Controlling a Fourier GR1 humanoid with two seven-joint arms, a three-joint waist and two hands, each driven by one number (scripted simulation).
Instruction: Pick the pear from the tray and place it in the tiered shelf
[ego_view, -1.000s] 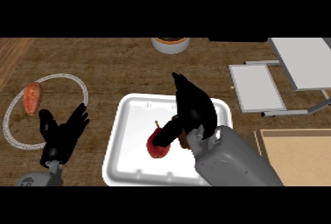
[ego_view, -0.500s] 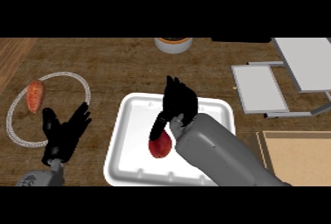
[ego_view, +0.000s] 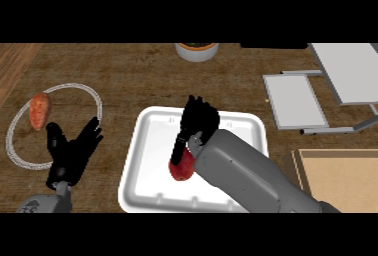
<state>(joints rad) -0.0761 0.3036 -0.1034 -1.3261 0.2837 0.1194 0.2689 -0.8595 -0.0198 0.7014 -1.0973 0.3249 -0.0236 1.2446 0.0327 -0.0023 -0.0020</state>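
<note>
Reaching over the tray (ego_view: 148, 150), the right hand (ego_view: 198, 120) hangs above the pear (ego_view: 181, 170), which lies near the tray's middle, a little toward the near side. Its fingers are fairly straight and spread only a little, pointing away from the robot, while the thumb angles down along the pear's far-left side; nothing is curled round the fruit yet, so I judge the grasp not made. The grey forearm covers the pear's right flank, so whether the palm touches it cannot be told. That steep overhead approach makes sense: the tray has a raised rim, and coming down from above avoids it.

The left hand (ego_view: 71, 150) rests open, fingers up and apart, on the counter just left of the tray, well out of the working arm's way.

The shelf (ego_view: 295, 100) stands at the right, well apart from the tray, its 2 flat tiers stepped, the lower one nearer the pear. Carrying the fruit there will call for a lift over the rim and a swing to the right.

A sweet potato (ego_view: 38, 111) lies inside a rope ring (ego_view: 94, 100) at the far left, and a bowl (ego_view: 196, 51) sits at the far edge; neither is in the path.
</note>
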